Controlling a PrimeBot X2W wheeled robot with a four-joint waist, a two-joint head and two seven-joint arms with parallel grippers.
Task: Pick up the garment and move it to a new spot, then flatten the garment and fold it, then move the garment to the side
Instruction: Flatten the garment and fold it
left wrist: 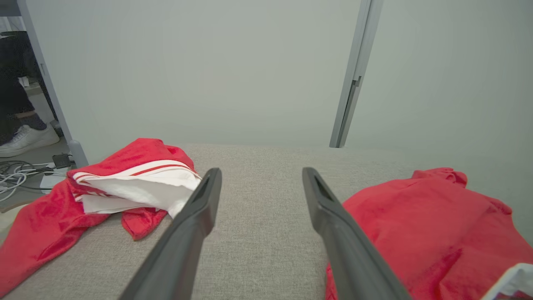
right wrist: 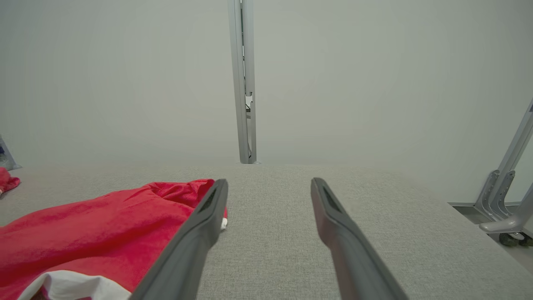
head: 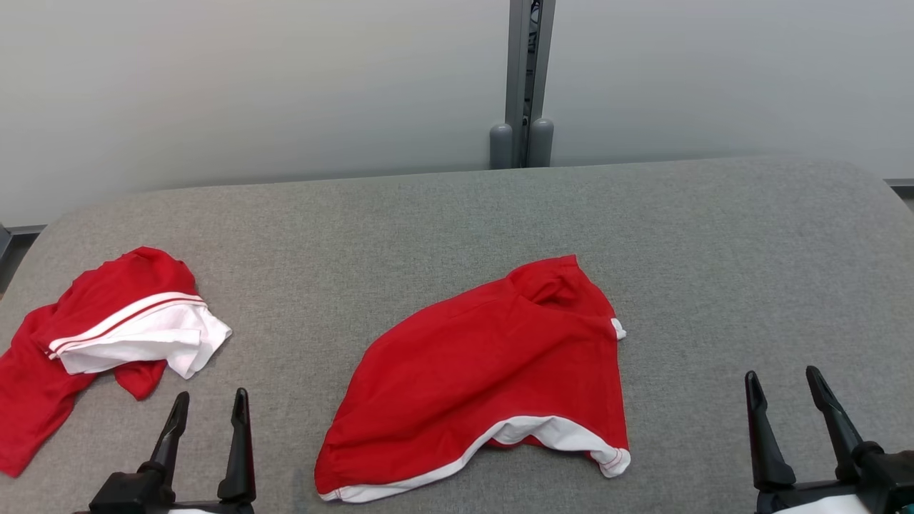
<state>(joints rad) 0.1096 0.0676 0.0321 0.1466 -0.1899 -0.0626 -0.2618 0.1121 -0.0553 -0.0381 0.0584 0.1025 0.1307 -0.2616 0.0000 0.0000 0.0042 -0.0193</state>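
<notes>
Head view: the red garment [head: 493, 371] lies crumpled mid-surface [head: 714, 235], straight in front of the grey post [head: 525, 86]. The left jaws and right jaws both stand wide and empty, farther from the post than the cloth.

Left wrist view: the garment [left wrist: 429, 225] looks like a soft, light knit — I expect it to sag and slide.

Right wrist view: I'd pinch the white-trimmed hem [right wrist: 70, 287], the edge farthest from the post — not the bunched middle.

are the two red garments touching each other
Apart. The head view shows bare grey cushion between the crumpled left garment and the middle garment.
</notes>
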